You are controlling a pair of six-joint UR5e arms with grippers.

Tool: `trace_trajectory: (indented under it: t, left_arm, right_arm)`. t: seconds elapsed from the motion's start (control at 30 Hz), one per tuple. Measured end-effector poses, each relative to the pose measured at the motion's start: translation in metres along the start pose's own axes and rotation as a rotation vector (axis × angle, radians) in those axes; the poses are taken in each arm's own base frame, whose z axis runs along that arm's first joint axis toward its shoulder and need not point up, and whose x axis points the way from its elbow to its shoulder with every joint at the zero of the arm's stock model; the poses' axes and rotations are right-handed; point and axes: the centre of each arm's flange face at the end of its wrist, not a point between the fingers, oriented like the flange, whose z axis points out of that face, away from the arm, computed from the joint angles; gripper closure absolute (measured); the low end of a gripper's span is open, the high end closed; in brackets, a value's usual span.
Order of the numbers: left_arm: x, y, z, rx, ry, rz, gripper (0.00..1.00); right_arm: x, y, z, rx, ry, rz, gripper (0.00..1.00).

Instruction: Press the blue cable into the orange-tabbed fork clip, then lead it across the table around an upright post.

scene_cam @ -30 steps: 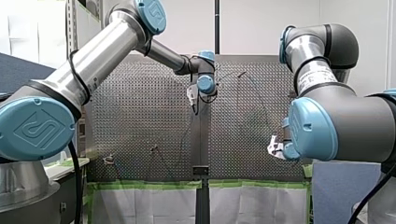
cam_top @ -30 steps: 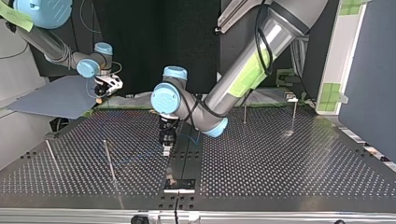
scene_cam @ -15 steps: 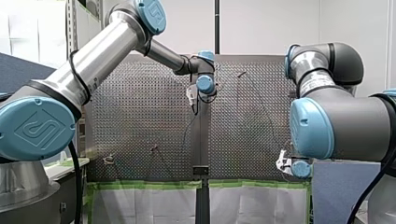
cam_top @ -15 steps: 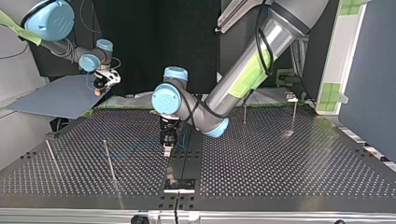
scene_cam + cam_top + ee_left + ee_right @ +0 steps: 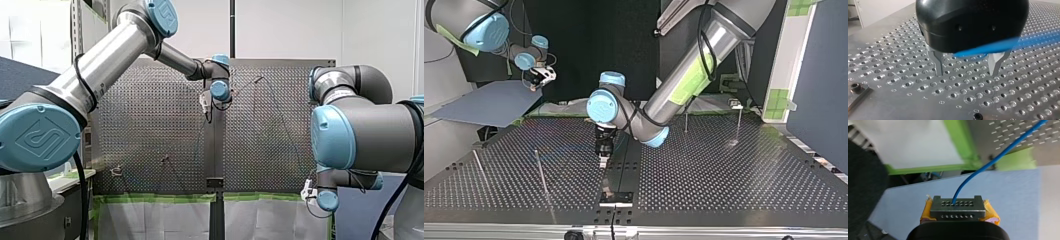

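Two arms (image 5: 704, 45) (image 5: 486, 31), one blue cable (image 5: 988, 165), four upright posts (image 5: 542, 172).

Cable (image 5: 980, 170) runs from my off-table right gripper (image 5: 958, 210) onto the table (image 5: 1010, 135).

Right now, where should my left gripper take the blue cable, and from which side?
Take the blue cable where it crosses just under my left gripper, from above: its open fingers point down. Blur hides whether they straddle it. My right gripper holds its end.
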Motion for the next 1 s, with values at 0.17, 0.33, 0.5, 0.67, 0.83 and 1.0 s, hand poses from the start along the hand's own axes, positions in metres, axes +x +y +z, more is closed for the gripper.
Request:
trace_trajectory:
  t: [0.17, 0.33, 0.5, 0.67, 0.83, 1.0]
  left_arm:
    - [0.0, 0.0, 0.0, 0.0, 0.003, 0.001, 0.13]
    - [0.002, 0.0, -0.002, -0.002, 0.016, 0.005, 0.13]
    - [0.003, -0.001, -0.004, -0.001, 0.024, 0.002, 0.13]
    - [0.003, -0.002, -0.004, 0.0, 0.026, -0.002, 0.13]
    - [0.003, -0.002, -0.004, 0.001, 0.025, -0.003, 0.13]
    - [0.003, -0.001, -0.004, 0.001, 0.025, -0.004, 0.13]
  right_arm:
    - [-0.031, 0.009, -0.003, -0.01, -0.041, -0.013, 1.0]
    - [-0.062, 0.014, -0.008, 0.003, -0.085, -0.031, 1.0]
    - [-0.074, 0.015, -0.009, 0.026, -0.103, -0.05, 1.0]
    - [-0.075, 0.014, -0.009, 0.037, -0.106, -0.062, 1.0]
    - [-0.075, 0.014, -0.008, 0.039, -0.106, -0.064, 1.0]
    - [-0.075, 0.013, -0.008, 0.039, -0.107, -0.063, 1.0]
